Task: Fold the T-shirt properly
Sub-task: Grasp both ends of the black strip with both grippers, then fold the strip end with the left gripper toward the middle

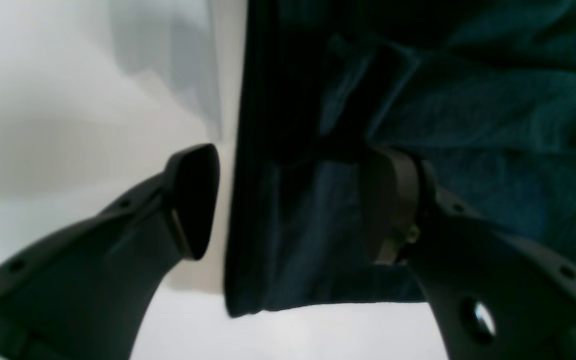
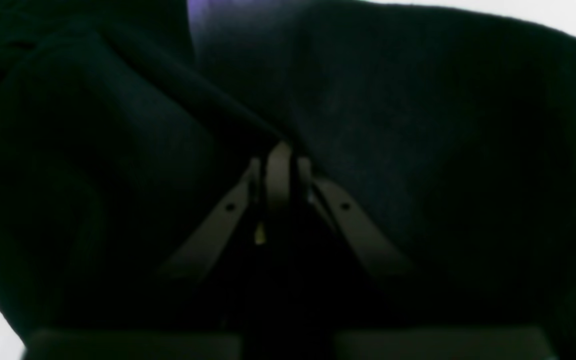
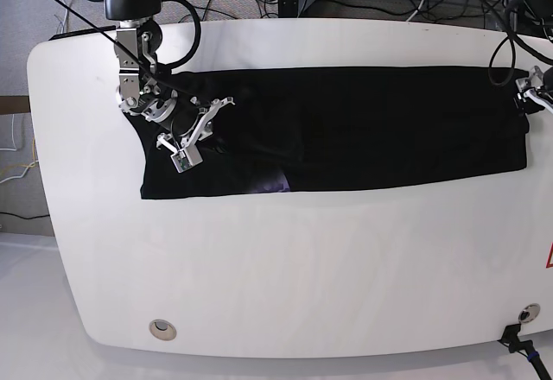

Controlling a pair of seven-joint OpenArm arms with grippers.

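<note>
I've got the T-shirt (image 3: 346,125) lying flat as a long dark band across the far half of the white surface (image 3: 285,268), w/ a bit of purple print peeking out at its near edge. L pincer (image 1: 288,205) is at the shirt's end, jaws wide apart, straddling the cloth edge: one finger over bare surface, the other over fabric, nothing gripped. R pincer (image 2: 278,170) is closed tight on a pinch of shirt near the other end, by the sleeve area. Step in hand, I reckon, is getting L's grip on the shirt's end to straighten it. To do it well I'd keep R's pinch still, bring L down onto the cloth edge, grip it and pull it straight, and avoid dragging wrinkles in.
</note>
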